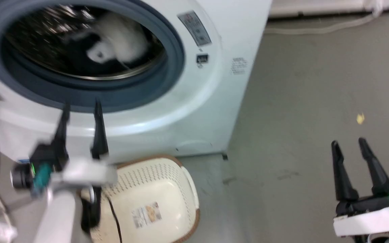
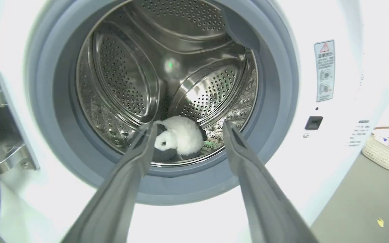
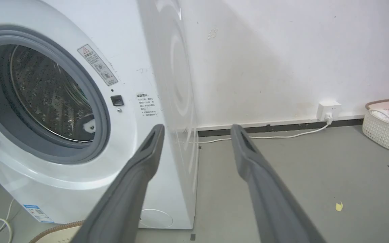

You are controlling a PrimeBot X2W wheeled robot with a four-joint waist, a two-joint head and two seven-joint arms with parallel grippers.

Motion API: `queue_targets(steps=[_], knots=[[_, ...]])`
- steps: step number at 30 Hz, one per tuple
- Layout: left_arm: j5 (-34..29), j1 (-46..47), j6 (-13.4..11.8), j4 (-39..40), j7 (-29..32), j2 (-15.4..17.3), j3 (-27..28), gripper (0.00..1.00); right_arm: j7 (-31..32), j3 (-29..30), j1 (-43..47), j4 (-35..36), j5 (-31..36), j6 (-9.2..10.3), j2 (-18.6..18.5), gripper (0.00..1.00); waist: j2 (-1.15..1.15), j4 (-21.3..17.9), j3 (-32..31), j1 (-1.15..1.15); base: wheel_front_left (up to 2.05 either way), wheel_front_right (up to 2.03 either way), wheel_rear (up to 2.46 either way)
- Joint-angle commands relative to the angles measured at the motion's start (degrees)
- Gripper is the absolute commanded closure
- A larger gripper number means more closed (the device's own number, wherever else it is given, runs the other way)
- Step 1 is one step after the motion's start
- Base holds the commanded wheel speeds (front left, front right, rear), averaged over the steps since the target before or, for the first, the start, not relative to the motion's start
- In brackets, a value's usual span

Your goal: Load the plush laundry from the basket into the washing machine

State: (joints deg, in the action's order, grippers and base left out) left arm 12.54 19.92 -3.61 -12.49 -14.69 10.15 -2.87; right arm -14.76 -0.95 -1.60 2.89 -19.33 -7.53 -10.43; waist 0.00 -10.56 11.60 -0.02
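Note:
The white and black plush laundry (image 1: 120, 42) lies inside the steel drum of the washing machine (image 1: 194, 101), near the drum's front lip. In the left wrist view the plush (image 2: 181, 136) rests low in the drum, beyond my fingers. My left gripper (image 1: 81, 108) is open and empty, fingers pointing at the grey gasket just below the opening. The cream basket (image 1: 167, 189) stands on the floor in front of the washer with nothing but its paper label inside. My right gripper (image 1: 348, 143) hangs open over the floor at the right, well away from the washer.
The open door's metal hinge (image 2: 2, 121) sits at the left of the opening. A second basket (image 3: 388, 123) with coloured clothes stands by the wall at the far right. A white cable (image 3: 282, 136) runs from a wall socket. A yellow scrap (image 1: 360, 118) lies on the grey floor.

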Motion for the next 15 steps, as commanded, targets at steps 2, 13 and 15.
queue_targets(steps=[2,13,15], knots=[[0.4,-6.2,-0.4,3.4,-0.3,-1.4,0.7,0.0,-0.2,-0.3,1.7,-0.1,1.0,0.04,0.8,0.0,0.0,3.3,-4.7,0.02,0.0,0.0,0.0],[0.5,-22.4,0.8,8.8,-0.3,-6.0,1.4,0.0,-0.2,-2.3,5.8,-2.5,2.5,0.04,1.9,0.0,0.0,7.0,-8.3,0.02,0.0,0.0,0.0],[0.0,-23.5,1.0,8.9,-0.3,-6.3,1.3,0.0,-0.2,-2.9,6.2,-2.8,2.4,0.04,2.0,0.0,0.0,7.7,-8.4,0.02,0.0,0.0,0.0]])
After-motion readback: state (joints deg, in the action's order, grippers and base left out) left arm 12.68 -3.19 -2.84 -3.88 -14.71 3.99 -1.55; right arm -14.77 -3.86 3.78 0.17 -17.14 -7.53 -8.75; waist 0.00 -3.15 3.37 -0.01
